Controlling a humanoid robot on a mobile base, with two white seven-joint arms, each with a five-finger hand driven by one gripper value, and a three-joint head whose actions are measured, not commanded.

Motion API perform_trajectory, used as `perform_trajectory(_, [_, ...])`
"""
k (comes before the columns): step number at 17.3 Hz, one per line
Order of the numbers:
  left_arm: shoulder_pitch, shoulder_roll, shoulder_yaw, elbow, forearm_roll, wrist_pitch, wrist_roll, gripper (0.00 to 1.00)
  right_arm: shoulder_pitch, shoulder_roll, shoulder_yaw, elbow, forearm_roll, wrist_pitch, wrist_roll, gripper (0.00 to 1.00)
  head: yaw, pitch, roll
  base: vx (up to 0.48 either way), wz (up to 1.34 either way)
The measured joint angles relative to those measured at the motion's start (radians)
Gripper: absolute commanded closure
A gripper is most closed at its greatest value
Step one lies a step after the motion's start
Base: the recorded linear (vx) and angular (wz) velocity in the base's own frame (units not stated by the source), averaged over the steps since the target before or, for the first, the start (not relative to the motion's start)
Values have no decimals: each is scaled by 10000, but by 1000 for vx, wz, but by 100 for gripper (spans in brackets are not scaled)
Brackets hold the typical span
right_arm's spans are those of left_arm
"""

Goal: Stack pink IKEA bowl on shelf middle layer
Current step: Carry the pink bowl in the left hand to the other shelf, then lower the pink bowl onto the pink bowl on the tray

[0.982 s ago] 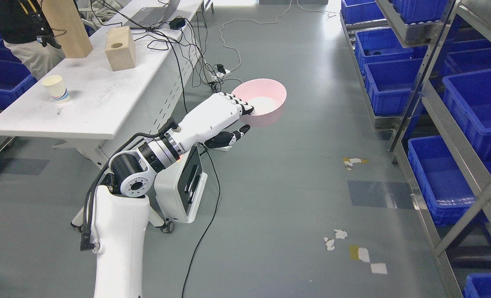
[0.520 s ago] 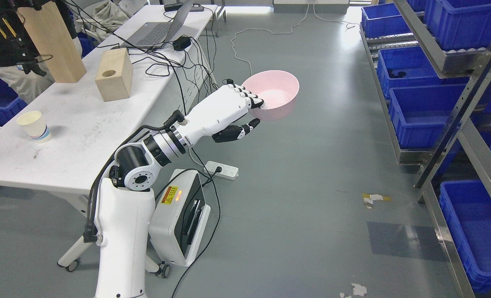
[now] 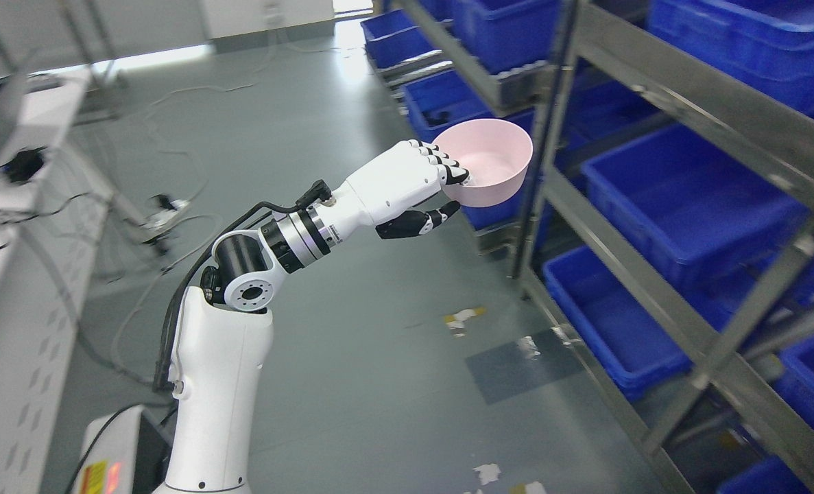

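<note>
I find the left hand (image 3: pixel 417 189) clamped on the near rim of the pink bowl (image 3: pixel 489 168): fingers (image 3: pixel 448 167) hooked over the rim into the cavity, thumb (image 3: pixel 420 221) below the wall. The bowl sits above centre of the frame, held clear of everything, mouth up and tipped slightly toward the camera. The right arm is not in the picture.

The relation that governs the next move: the bowl lies at the far end of the hand, in line with the forearm, which runs from lower left toward upper right. The shelf (image 3: pixel 660 302) occupies the right half of the frame, its rails running from upper centre down to lower right. The bowl's far edge overlaps a metal upright (image 3: pixel 551 130) in the picture; whether it touches or merely stands in front I cannot tell.

I judge the carry to be still under way and placement not yet begun. The levels in view hold blue bins (image 3: pixel 688 199); no bowl to stack on is visible. My assessment is that further reach to the right is needed, with the upright the likeliest obstruction.
</note>
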Motion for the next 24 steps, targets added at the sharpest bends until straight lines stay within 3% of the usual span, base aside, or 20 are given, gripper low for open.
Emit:
perform_trajectory(7, [-422,-2,-274,-8,57,0,-41,97,1,0,0,0,0,0,0,0,0,0,0,95,-1452])
perform_trajectory(15, [-2498,2,100,515,-110,-2,-101,97,-1,0,0,1,0,0,0,0,0,-1,0,14,-967])
perform_trajectory(19, [-3874,349,383,1536,-646,-2,-152,97,-2,0,0,1,0,0,1,0,0,-2,0,18,-500])
perform_trajectory(24, [-4582,1150,456,2728,-1309,-2,-328,97,-6,0,0,0,0,0,0,0,0,-3,0,12,-99])
